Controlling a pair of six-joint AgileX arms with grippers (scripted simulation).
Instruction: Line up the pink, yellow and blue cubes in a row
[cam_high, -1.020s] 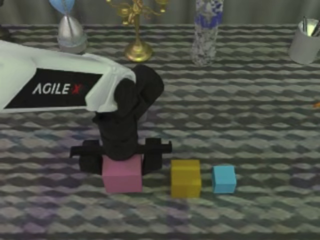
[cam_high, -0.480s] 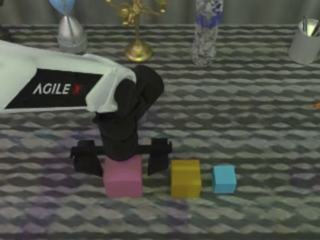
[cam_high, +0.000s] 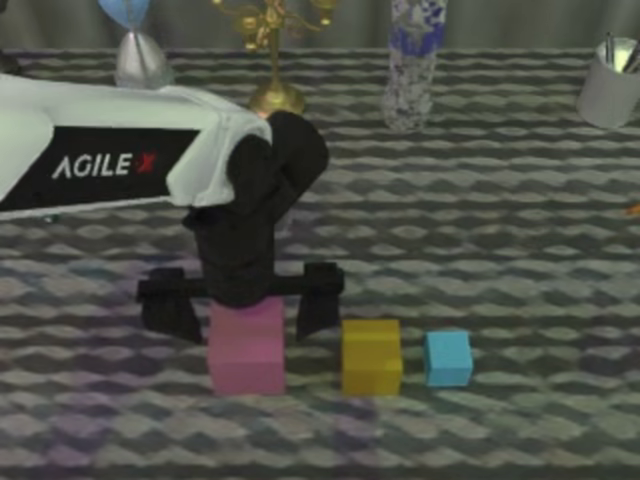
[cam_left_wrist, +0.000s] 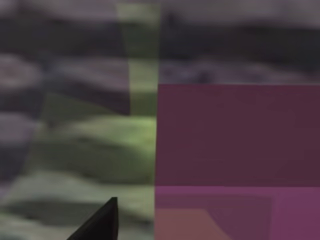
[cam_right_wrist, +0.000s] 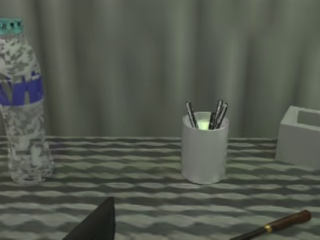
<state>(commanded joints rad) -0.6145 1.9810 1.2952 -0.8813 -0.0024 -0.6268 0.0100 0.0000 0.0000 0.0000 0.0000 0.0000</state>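
Pink cube (cam_high: 246, 347), yellow cube (cam_high: 371, 356) and blue cube (cam_high: 448, 359) sit in a row, and the left gripper (cam_high: 242, 312) hangs wide open over the pink one.

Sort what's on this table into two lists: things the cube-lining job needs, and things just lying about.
Job:
pink cube
yellow cube
blue cube
left gripper, open over the pink cube

Lying about:
candlestick
water bottle
pen cup
hourglass
grey box
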